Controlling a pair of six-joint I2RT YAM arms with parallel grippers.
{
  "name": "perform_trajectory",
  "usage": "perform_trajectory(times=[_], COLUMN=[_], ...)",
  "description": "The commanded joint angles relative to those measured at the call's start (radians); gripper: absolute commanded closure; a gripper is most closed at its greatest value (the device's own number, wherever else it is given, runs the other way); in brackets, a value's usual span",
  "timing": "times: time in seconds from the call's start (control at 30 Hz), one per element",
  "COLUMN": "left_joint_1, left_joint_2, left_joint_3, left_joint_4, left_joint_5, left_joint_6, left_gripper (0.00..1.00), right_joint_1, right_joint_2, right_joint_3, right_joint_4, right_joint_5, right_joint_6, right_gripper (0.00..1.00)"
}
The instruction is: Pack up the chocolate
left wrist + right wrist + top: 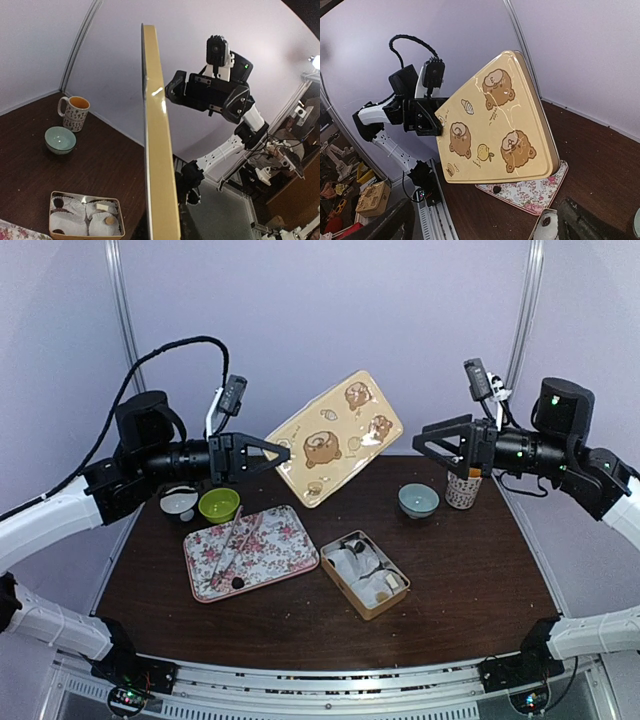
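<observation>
- Jaws of the left gripper (272, 453) are being clamped on the bear lid (335, 435), held tilted above the far edge; the right gripper (418, 440) is being held level, jaws apart.
- Chocolate (102, 206) is being seen inside the box (50, 215), toward the near edge.
- One lump (496, 189) is lying on the tray (530, 196); by judgement, closing is being prepared, needing the lid squared over the box.

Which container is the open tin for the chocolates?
On the dark table, look right of the pink floral tray. The small gold tin sits there, angled. Unlike the flat tray, it has deep walls and white paper cups inside.
</observation>
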Motion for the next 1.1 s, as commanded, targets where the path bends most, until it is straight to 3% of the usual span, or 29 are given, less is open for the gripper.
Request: perform_trajectory(times=[0.0,0.13,0.27,0.37,0.7,0.9,1.07], left_joint_1=[0.012,0.012,0.012,0.012,0.012,0.012,0.012], left_joint_2=[-0.015,0.038,0.061,0.075,0.109,0.113,0.114], left_joint_3=[0.092,0.147,0.159,0.159,0.177,0.178,0.178], left_joint_4=[-0.411,-0.534,-0.578,-0.564,-0.572,-0.572,-0.572], left_joint_5=[0.046,0.143,0.187,0.24,0.287,0.3,0.317], left_joint_6=[0.368,0.477,0.538,0.536,0.539,0.536,0.536], left_gripper=[0.91,0.93,0.95,0.94,0.94,0.94,0.94], right_joint_1=[-0.004,-0.004,0.001,0.013,0.04,0.042,0.043], right_joint_2=[-0.058,-0.015,0.054,0.066,0.048,0.066,0.063], right_joint_3=[-0.071,-0.029,-0.007,-0.016,-0.13,-0.14,-0.16], right_joint_4=[-0.148,-0.287,-0.371,-0.395,-0.183,-0.118,-0.083], right_joint_5=[0.086,0.074,-0.093,-0.062,-0.108,-0.155,-0.213], right_joint_6=[-0.055,-0.121,-0.163,-0.198,-0.189,-0.173,-0.163], right_gripper=[0.0,0.0,0.18,0.24,0.32,0.55,0.57])
